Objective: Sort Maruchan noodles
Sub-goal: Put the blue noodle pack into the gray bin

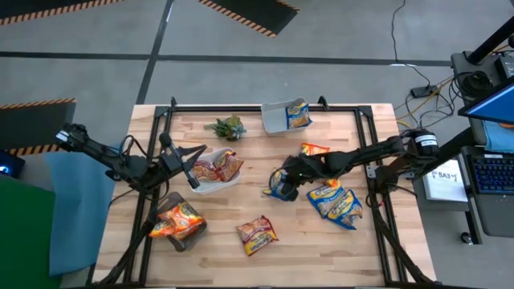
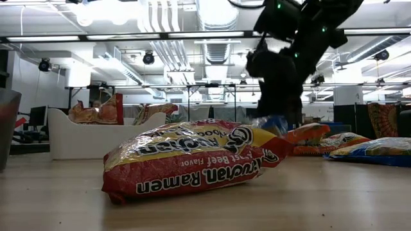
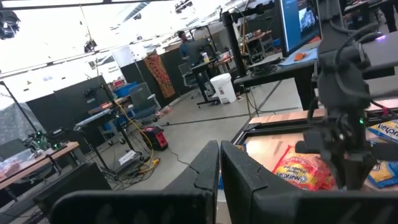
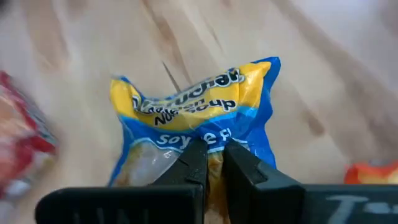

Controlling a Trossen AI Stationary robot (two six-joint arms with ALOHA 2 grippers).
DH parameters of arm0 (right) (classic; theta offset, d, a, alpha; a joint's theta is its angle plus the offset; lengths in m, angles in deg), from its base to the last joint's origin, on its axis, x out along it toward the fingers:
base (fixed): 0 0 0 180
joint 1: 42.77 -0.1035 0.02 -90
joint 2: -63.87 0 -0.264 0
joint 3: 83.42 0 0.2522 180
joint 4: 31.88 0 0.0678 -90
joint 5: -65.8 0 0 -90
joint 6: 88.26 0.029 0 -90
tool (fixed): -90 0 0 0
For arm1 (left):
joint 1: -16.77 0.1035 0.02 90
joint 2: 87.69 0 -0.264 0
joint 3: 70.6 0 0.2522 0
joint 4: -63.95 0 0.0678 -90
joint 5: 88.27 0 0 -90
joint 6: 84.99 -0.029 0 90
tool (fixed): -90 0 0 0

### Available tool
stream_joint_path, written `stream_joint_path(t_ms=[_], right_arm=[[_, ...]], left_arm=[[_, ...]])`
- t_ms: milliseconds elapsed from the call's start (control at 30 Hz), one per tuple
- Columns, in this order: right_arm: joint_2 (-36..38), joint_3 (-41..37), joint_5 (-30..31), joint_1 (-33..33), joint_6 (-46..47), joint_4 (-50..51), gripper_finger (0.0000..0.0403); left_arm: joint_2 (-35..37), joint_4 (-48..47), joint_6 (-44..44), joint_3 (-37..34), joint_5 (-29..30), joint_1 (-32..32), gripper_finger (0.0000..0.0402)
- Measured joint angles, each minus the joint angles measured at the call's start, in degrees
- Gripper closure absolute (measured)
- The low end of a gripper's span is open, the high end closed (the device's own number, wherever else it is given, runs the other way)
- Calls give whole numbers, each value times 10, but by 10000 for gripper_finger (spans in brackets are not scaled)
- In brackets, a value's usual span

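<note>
Near the middle of the table, toward its right edge, the high view shows the right gripper (image 1: 283, 183) pinched on a blue-yellow packet (image 1: 277, 189). Two more blue-yellow packets (image 1: 337, 202) lie just beside it toward the right edge, an orange packet (image 1: 313, 149) lies behind, and another packet sits in the grey tub (image 1: 277, 117) at the far edge. The left gripper (image 1: 190, 172) hangs over the white tub (image 1: 210, 182) of red packets near the left edge; its fingers look closed and empty.

From table height, a red beef packet (image 2: 192, 160) by the near edge fills the foreground.

Looking past the left wrist, the fingers (image 3: 208, 171) stand almost together on nothing.

Only the right wrist view shows the grip itself: the fingers (image 4: 198, 159) squeezed on the packet's middle.
</note>
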Motion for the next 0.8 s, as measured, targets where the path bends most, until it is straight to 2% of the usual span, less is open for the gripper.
stream_joint_path(t_ms=[133,200,467,600,800], right_arm=[[40,0,5,10,-11,-26,384],[63,0,27,17,-21,-25,384],[132,1,231,69,-35,-40,385],[122,1,269,113,-36,-98,385],[56,2,293,186,-44,-212,385]], left_arm=[[0,0,0,0,0,0,402],[0,0,0,0,0,0,402],[0,0,0,0,0,0,402],[0,1,0,0,0,0,402],[0,1,0,0,0,0,402]])
